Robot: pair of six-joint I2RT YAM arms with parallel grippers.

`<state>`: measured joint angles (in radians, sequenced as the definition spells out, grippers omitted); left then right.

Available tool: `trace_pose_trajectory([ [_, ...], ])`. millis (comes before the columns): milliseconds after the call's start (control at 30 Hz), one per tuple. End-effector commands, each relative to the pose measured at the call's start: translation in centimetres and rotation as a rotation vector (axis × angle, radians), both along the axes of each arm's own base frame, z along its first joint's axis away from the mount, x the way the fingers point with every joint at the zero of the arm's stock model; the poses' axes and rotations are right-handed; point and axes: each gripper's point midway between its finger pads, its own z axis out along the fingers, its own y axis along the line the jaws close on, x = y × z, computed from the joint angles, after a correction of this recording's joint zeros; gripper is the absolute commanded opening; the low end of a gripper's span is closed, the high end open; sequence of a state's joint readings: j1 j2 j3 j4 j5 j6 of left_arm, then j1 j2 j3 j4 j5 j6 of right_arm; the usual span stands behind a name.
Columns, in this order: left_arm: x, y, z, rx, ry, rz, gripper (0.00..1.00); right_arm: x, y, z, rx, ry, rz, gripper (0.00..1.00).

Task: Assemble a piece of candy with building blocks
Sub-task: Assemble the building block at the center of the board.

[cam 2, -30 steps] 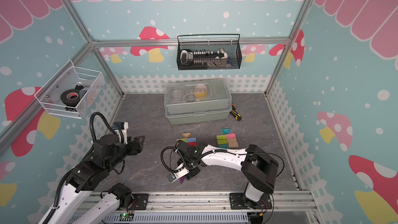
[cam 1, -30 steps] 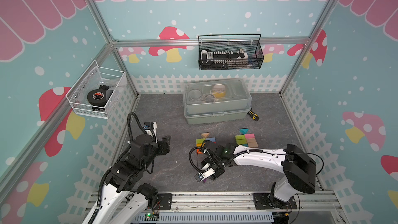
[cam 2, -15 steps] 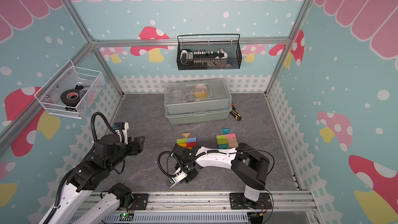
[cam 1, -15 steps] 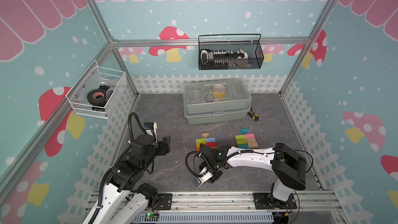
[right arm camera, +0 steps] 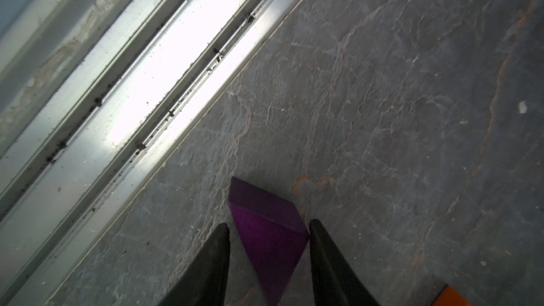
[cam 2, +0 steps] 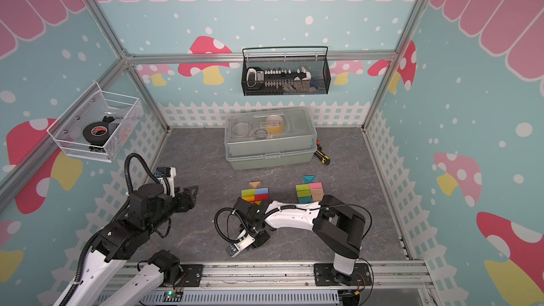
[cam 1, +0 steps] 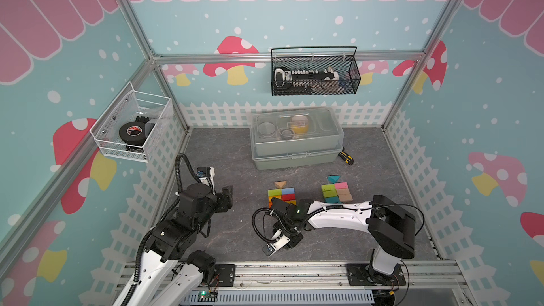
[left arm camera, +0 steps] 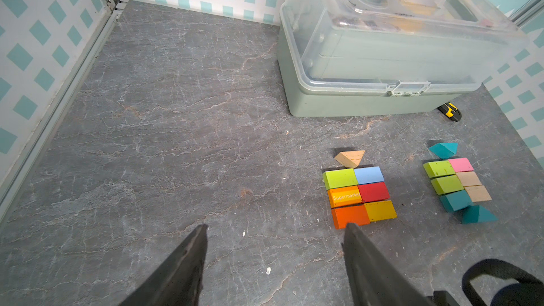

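Grey slate-look floor [cam 1: 235,157], mushroom wallpaper all round. Of the building blocks [cam 1: 281,195], one candy [left arm camera: 459,183] looked done, with a teal triangle at each end. The other slab [left arm camera: 357,195] only had its tan triangle [left arm camera: 350,157], so one end was still missing. The right gripper [right arm camera: 269,223] straddled a purple triangle [right arm camera: 265,236] near the front rail [right arm camera: 147,83], one finger touching it. Couldn't tell if it was actually gripped. The left gripper [left arm camera: 275,225] hung wide open, empty.

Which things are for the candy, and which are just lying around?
For the candy: wooden block group with red and orange; wooden block group with teal and pink; purple triangular wooden block inside the right pincer.
Lying about: grey-green plastic toolbox; yellow-black utility knife; black tape roll; black mesh basket.
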<state>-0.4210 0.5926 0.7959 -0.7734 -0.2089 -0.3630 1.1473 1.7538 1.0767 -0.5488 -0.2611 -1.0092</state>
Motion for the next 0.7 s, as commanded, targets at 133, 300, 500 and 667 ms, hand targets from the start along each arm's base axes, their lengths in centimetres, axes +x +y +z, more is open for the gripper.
trace_pose_trajectory([
  [133, 0.0, 0.1, -0.4, 0.005, 0.009, 0.000, 0.72, -0.3, 0.4, -0.2, -0.009, 0.013, 0.017, 0.39],
  [300, 0.0, 0.1, -0.4, 0.004, 0.008, 0.000, 0.72, -0.2, 0.6, 0.0, -0.007, 0.020, -0.009, 0.31],
  [500, 0.0, 0.1, -0.3, 0.005, 0.005, 0.000, 0.72, 0.0, 1.0, 0.1, -0.001, 0.036, -0.083, 0.25],
  [667, -0.1, 0.1, -0.3, 0.004, 0.005, -0.001, 0.72, 1.3, 1.7, 0.6, 0.028, 0.036, -0.238, 0.23],
])
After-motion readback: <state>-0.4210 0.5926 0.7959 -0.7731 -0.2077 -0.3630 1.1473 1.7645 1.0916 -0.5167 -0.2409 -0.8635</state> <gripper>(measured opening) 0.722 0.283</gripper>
